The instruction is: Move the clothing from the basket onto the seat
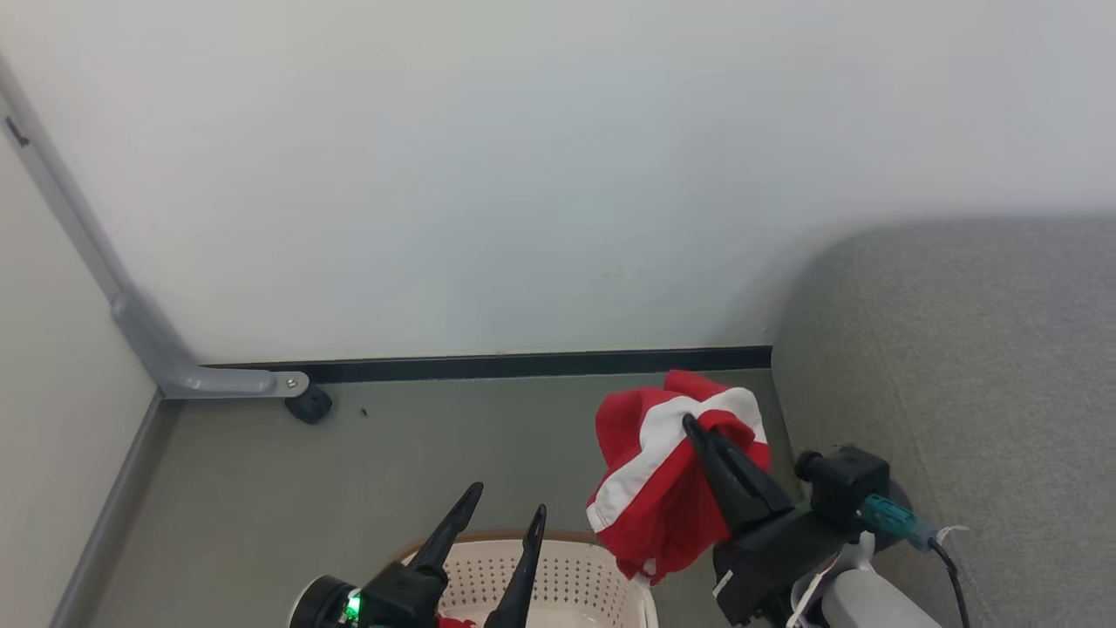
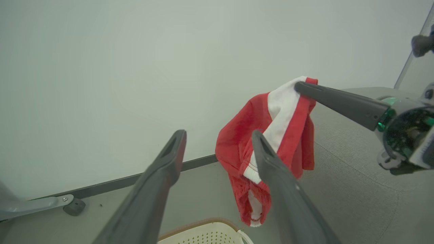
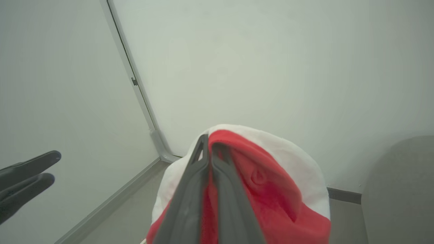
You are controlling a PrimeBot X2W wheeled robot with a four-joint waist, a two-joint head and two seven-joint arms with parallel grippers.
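A piece of the clothing, red with a white stripe, hangs in the air above the floor. My right gripper is shut on its top fold; in the right wrist view the two fingers press together over the red and white fabric. My left gripper stands open and empty to its left, over the basket. A scrap of red cloth lies in the basket. The grey seat is on the right. The left wrist view has the hanging garment, the right gripper and the basket rim.
A grey metal post with a screwed foot plate and a black stopper stands at the left wall. A black skirting strip runs along the back wall. A teal plug and cable hang off my right wrist.
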